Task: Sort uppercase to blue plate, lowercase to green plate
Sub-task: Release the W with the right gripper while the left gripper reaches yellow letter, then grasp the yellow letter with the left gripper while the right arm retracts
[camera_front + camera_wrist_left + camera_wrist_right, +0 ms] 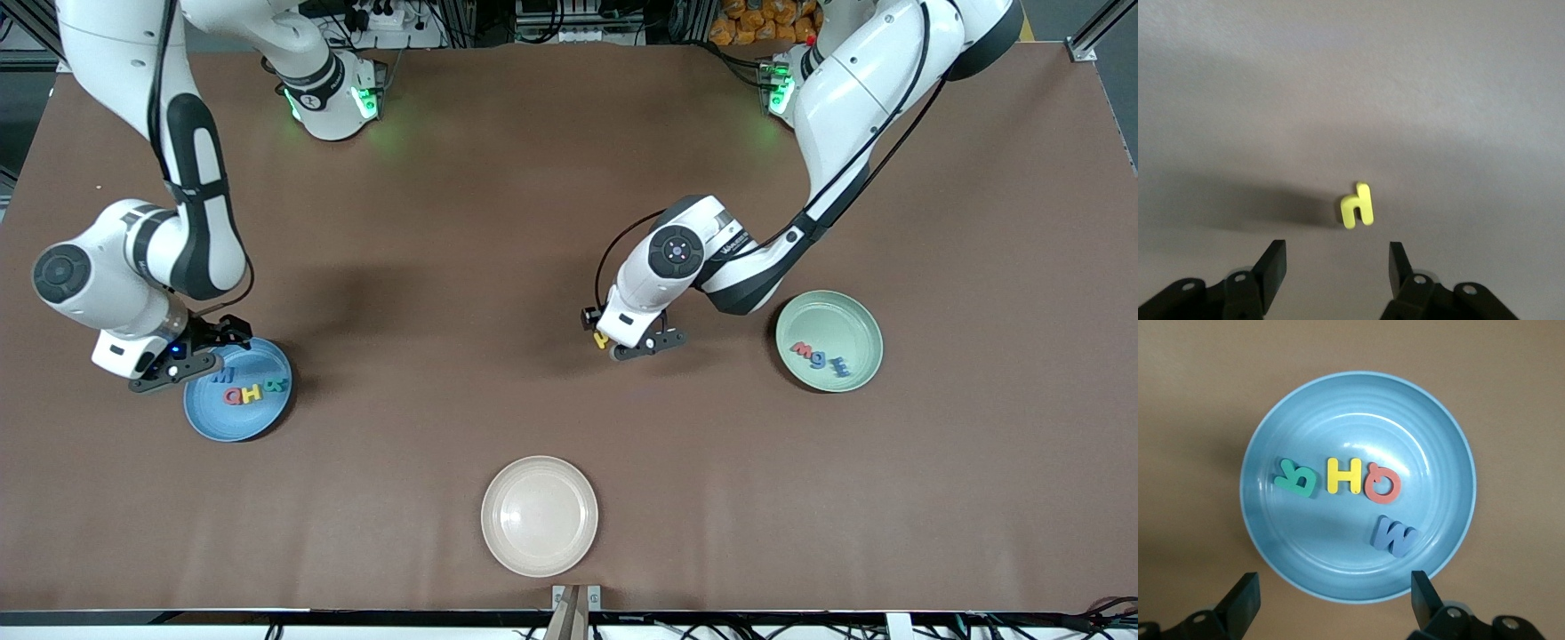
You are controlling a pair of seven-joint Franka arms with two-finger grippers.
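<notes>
The blue plate (238, 418) (1311, 420) lies toward the right arm's end of the table. It holds the uppercase letters: blue M (227, 375) (1393, 536), red Q (233, 396) (1383, 483), yellow H (252, 392) (1343, 476) and green R (276, 386) (1297, 479). My right gripper (191, 351) (1331, 593) hovers open and empty over that plate's rim. The green plate (853, 311) holds lowercase letters: a red one (803, 348), a dark one (819, 356) and a blue one (837, 364). A yellow lowercase letter (602, 339) (1358, 205) lies on the table mid-way between the plates. My left gripper (622, 342) (1337, 263) is open just above the table, the letter just ahead of its fingertips.
A cream plate (540, 516) with nothing in it sits near the table's front edge, nearer to the front camera than the other plates. The brown tabletop (444, 267) stretches bare between the plates but for the yellow letter.
</notes>
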